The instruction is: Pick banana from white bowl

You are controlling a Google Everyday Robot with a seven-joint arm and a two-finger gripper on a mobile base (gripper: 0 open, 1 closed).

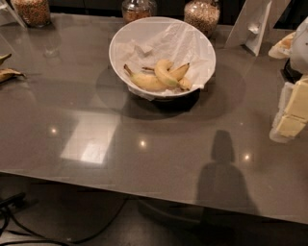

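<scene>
The white bowl [197, 45] stands at the back middle of the grey table, tilted toward me and lined with crumpled white paper. Three bananas lie in its lower part. The banana [165, 73] is the short, strongly curved pale yellow one, lying on top in the middle. A longer banana with a dark stem [143, 81] lies to its left, and another [181, 71] shows behind it. My gripper [291, 115] is at the right edge of the view, above the table and well to the right of the bowl, touching nothing.
Three glass jars of grains [32, 10] [138, 8] [202, 14] stand along the table's back edge. A white folded stand [252, 24] is at the back right. A banana peel [7, 73] lies at the left edge. Cables [29, 230] lie on the floor below the front edge.
</scene>
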